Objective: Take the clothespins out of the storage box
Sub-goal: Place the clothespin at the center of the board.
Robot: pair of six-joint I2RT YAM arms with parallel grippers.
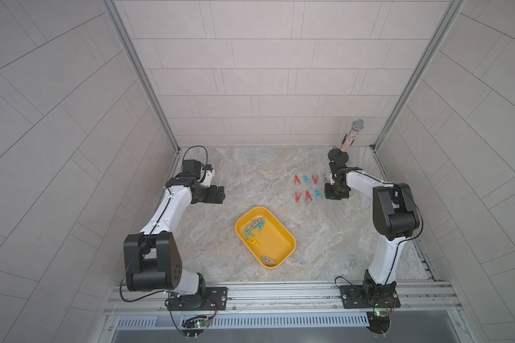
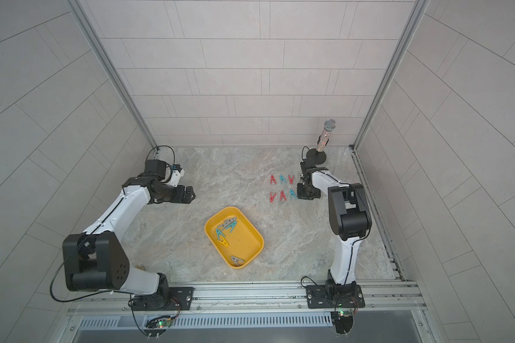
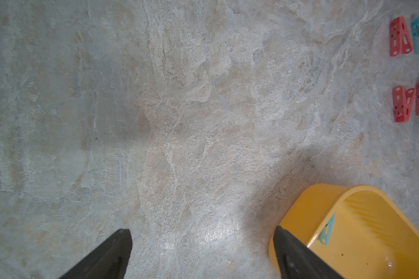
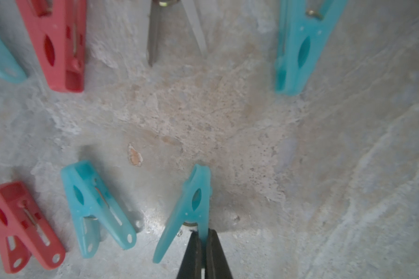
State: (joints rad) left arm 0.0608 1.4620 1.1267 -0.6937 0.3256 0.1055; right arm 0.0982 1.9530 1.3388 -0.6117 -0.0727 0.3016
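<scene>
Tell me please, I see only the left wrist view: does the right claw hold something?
Observer: Yes, the right claw is shut on one leg of a teal clothespin.
Operator: What is left to take out?
Observer: In both top views the storage box holds about five: teal, grey, and one yellow clothespin.
Operator: Is something else standing there?
Observer: A microphone on its stand, close behind the right claw.

One yellow storage box [image 1: 277, 240] is holding five clothespins [image 1: 260, 227]: two teal, two grey, one yellow. Outside it, a top view is showing seven in two rows: four red, two teal, one grey. The right wrist view is showing four teal, two red, one grey. One microphone [image 1: 351, 133] is standing on one stand [image 1: 338, 155].
</scene>
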